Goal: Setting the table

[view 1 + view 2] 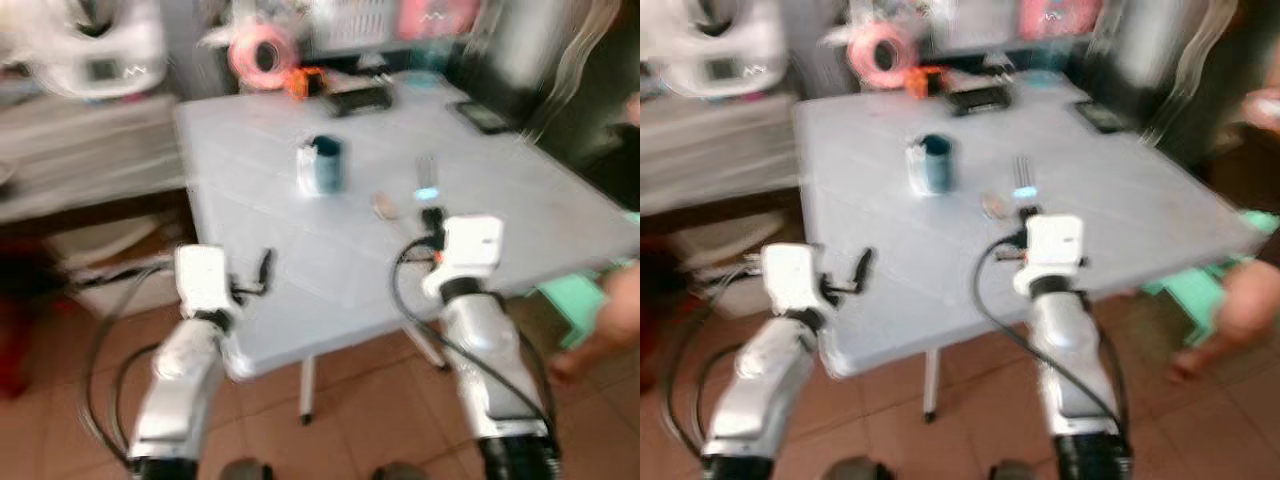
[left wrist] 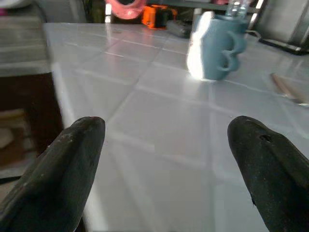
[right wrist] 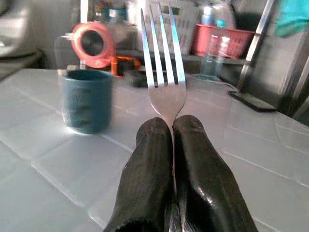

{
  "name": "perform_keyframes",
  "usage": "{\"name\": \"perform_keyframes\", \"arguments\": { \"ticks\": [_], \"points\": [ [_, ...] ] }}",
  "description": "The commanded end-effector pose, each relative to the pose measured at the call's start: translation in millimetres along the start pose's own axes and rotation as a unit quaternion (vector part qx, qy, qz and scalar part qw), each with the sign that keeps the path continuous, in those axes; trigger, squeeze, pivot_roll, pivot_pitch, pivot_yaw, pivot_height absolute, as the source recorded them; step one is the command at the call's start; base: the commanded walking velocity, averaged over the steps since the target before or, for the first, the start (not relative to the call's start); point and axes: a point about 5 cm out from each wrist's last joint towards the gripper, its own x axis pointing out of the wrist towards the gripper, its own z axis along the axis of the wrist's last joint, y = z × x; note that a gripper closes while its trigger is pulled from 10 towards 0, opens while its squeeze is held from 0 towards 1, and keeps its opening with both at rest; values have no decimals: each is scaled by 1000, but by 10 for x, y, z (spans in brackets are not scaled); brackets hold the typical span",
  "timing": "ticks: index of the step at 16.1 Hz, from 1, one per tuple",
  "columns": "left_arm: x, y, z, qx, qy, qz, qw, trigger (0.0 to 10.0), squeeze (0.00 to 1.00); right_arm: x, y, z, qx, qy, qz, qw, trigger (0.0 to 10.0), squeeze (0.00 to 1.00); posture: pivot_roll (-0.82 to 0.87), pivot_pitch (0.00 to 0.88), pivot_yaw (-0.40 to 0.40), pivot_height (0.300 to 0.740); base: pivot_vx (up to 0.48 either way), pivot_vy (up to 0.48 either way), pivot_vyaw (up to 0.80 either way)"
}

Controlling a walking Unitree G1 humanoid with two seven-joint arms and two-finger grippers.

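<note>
Your right claw [image 3: 173,159] is clenched on a fork [image 3: 163,72], tines pointing ahead, and in the left eye view it sits low and right of centre, over the near part of the grey desk [image 1: 520,220]. Your left claw [image 2: 169,164] is released, its 2 fingers spread wide and holding nothing, at the lower left of that frame by the desk's near corner. A teal mug [image 1: 325,165] stands near the middle of the frame on the desk, and just right of it lies a small pale utensil [image 1: 384,206], too blurred to name. Judging by this, the setting is barely begun: the fork is not yet laid, and no plate is out.
</note>
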Motion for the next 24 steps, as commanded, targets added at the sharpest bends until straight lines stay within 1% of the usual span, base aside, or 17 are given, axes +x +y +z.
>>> {"name": "perform_keyframes", "arguments": {
  "ticks": [1,3,10,12,23,24],
  "points": [
    [-16,98,3,9,1,14,1000,10000,0,28,80,70,9,-14,13,1000,10000,0,-23,0,10,740,0,0,788],
    [-14,100,4,9,-1,13,1000,10000,0,27,78,68,8,-14,15,1000,10000,0,-23,0,9,740,0,216,788],
    [-10,104,3,9,-2,11,1000,10000,0,31,73,59,9,-13,12,1000,10000,0,-22,0,12,740,0,480,779],
    [-8,96,10,9,-3,10,1000,10000,0,31,64,54,9,-13,9,1000,10000,0,-23,0,12,740,0,480,425],
    [2,71,27,13,-8,5,1000,10000,0,48,45,45,16,-11,2,1000,10000,0,-21,0,11,740,0,476,0],
    [1,73,37,16,-10,6,1000,10000,0,49,47,43,18,-11,1,1000,10000,0,-21,0,12,740,0,0,0]
  ]
}}
